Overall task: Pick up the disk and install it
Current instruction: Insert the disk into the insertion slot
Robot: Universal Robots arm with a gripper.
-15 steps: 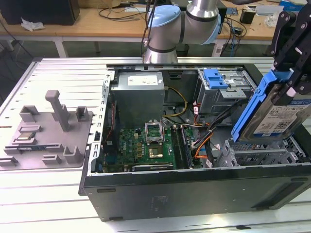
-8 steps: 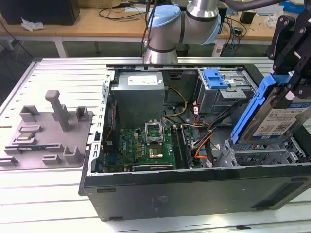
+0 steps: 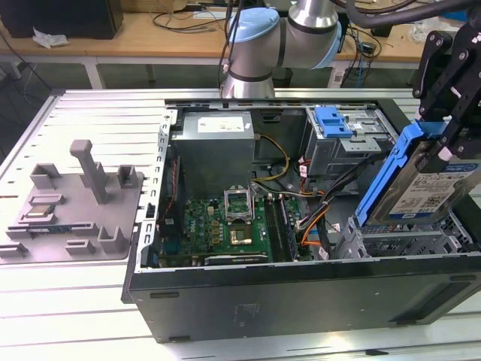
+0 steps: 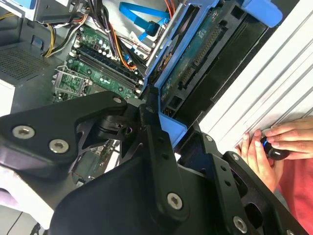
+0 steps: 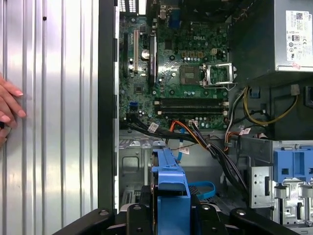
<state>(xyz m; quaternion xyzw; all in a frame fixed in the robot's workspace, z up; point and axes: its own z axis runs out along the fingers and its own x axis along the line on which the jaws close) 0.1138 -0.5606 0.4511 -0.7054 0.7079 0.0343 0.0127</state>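
In the exterior view the black wall of the open computer case [image 3: 301,289] is nearest. Behind it, at the exterior view's right, the disk [image 3: 432,188] hangs over the metal drive cage [image 3: 406,244], with cables [image 3: 316,218] just beside. The gripper [image 3: 447,147] has its fingers closed on the disk's upper end. The disk is steeply tilted, its long axis rising toward upper right. Farther away lie the motherboard [image 3: 225,226] and the power-supply box [image 3: 214,143].

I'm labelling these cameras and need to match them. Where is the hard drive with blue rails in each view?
Exterior view: flat silver metal hard drive with blue plastic rails, tilted, at the exterior view's right.
Second wrist view: its circuit-board underside, seen close.
First wrist view: edge-on, blue rail facing the camera.
Shared landmark: green rectangular motherboard.
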